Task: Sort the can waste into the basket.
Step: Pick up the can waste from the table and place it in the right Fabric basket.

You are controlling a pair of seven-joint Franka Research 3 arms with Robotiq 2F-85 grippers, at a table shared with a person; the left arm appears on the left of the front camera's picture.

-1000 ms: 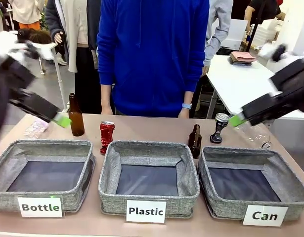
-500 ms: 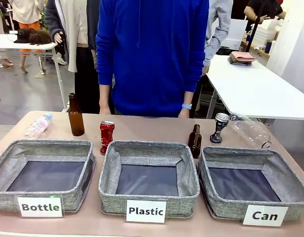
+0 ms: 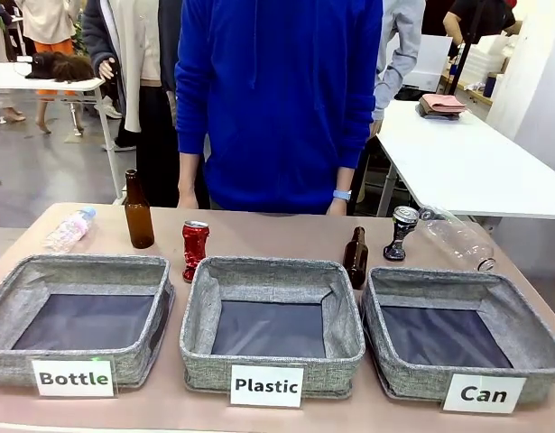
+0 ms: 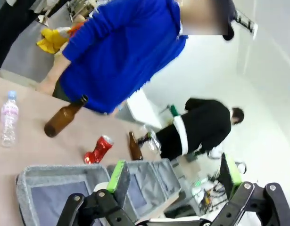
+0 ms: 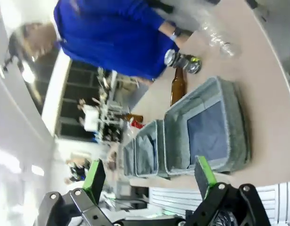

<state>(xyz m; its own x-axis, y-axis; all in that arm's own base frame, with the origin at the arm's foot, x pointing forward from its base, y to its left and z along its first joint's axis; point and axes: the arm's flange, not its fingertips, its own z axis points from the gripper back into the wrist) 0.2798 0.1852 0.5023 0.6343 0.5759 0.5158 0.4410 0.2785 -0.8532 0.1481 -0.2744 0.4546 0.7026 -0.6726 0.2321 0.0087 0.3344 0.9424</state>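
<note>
Can waste: red can upright on the bare strip behind the "Plastic" basket; dark can upright just behind the "Can" basket, between a brown bottle and a lying clear bottle. Left gripper and right gripper: jaws wide apart, empty, above the table.

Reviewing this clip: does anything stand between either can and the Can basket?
The dark can stands just behind the Can basket, at its far rim, with nothing visible between them. The red can is farther left, and the Plastic basket and a brown bottle at its far right corner lie between it and the Can basket.
</note>
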